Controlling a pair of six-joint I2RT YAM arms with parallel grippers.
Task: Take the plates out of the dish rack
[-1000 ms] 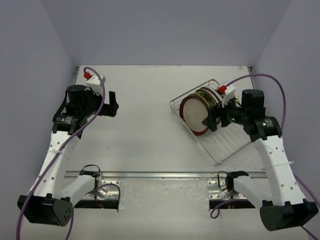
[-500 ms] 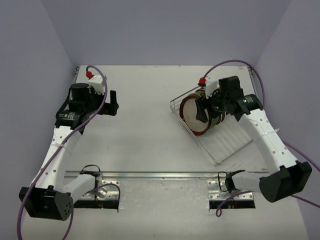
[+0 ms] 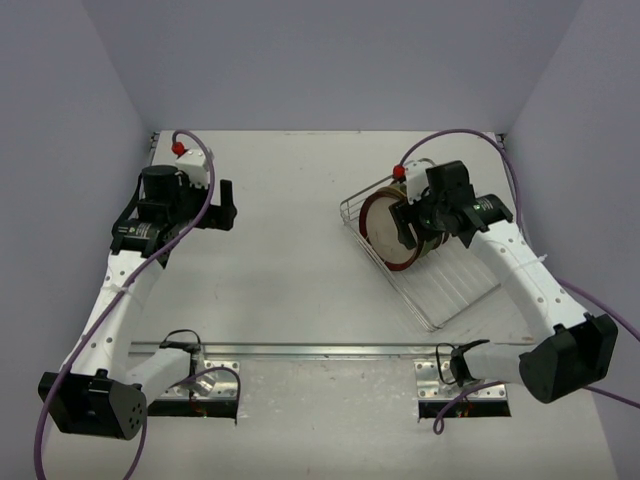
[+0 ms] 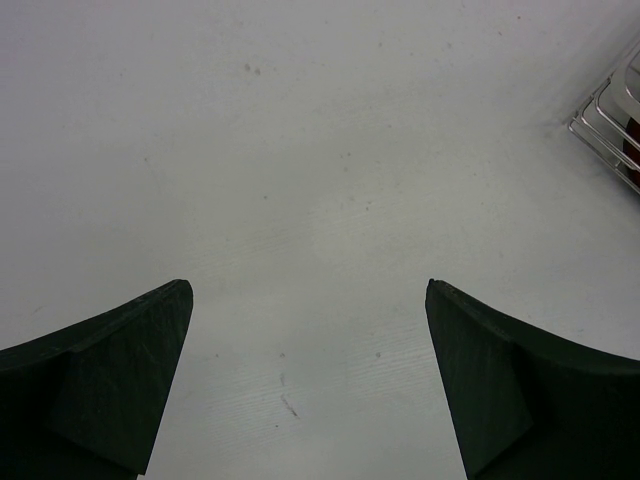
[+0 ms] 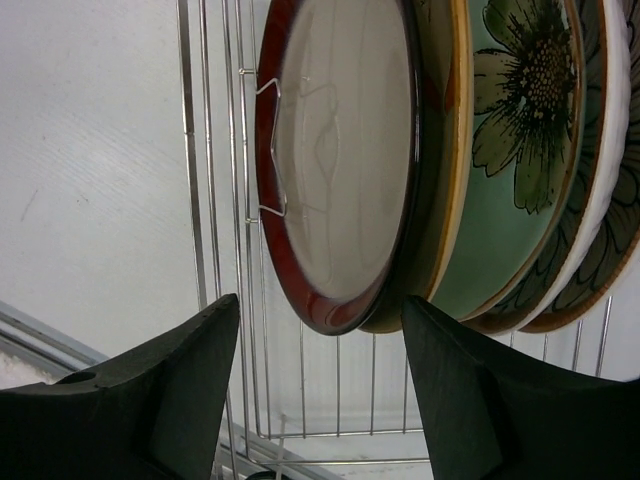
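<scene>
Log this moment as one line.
right end effector: open, aligned with red-rimmed plate | plates: in dish rack | left end effector: open, over table

Dish rack of silver wire, on off-white table. At front of rack, red-rimmed plate: beige centre, dark red rim, black outer edge. Further back in rack, floral plate: pale green with dark-outlined flower and leaves, brown rim; similar green-brown leaf pattern on rearmost plate.
</scene>
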